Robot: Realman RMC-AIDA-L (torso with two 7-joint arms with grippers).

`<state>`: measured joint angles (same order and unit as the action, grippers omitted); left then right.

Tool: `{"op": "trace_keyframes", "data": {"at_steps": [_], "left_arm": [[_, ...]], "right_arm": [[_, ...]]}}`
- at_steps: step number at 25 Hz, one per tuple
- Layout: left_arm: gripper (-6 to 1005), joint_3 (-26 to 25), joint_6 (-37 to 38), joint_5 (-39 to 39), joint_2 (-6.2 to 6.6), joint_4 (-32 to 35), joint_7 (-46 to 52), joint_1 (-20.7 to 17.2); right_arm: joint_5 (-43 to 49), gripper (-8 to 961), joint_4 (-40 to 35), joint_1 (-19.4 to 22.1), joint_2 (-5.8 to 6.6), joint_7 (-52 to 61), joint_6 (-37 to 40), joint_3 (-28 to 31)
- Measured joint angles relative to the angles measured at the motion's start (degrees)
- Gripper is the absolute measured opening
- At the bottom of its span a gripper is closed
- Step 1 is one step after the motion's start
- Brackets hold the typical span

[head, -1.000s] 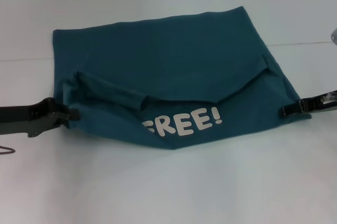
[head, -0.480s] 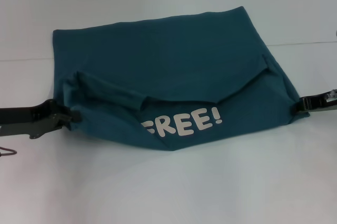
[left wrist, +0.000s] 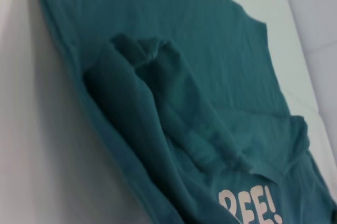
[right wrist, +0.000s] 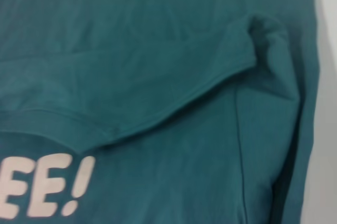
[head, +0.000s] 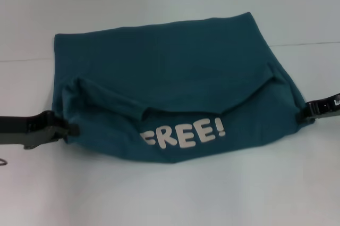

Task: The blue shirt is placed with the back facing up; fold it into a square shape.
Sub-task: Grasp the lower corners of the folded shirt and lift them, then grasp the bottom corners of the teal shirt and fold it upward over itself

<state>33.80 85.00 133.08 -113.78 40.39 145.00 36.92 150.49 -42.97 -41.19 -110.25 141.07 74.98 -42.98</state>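
The blue shirt (head: 175,77) lies spread on the white table (head: 170,194), its near part folded up so white lettering (head: 183,134) reading "FREE!" faces up along the near edge. Bunched hem folds cross the shirt just behind the lettering. The left gripper (head: 71,128) sits at the shirt's left near corner, fingers pinched on the fabric there. The right gripper (head: 307,110) meets the shirt's right near corner, clamped on that edge. No containers are in view.
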Motion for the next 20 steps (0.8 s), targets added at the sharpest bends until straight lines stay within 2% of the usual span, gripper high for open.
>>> {"op": "trace_keyframes", "data": {"at_steps": [5, 10, 15, 20], "left_arm": [[49, -0.2, 8.6, 3.4, 0.24, 3.75, 0.38, -1.54], [49, -0.48, 18.55, 4.94, 0.23, 7.24, 0.48, -4.19], [49, -0.52, 25.89, 9.89, -0.45, 10.3, 0.44, -6.96], [49, -1.06, 28.44, 11.9, -0.5, 11.21, -0.35, -8.87]], "right_arm": [[0.14, 56, -6.14, 0.72, 0.5, 2.74, 13.61, 0.21], [-0.22, 56, -9.15, 1.31, 0.4, 2.73, 28.15, 0.68], [-0.16, 56, -9.14, 2.52, -0.18, 2.07, 33.38, 0.54], [-1.12, 55, -9.01, 3.79, -0.14, 0.76, 35.85, 2.37]]}}
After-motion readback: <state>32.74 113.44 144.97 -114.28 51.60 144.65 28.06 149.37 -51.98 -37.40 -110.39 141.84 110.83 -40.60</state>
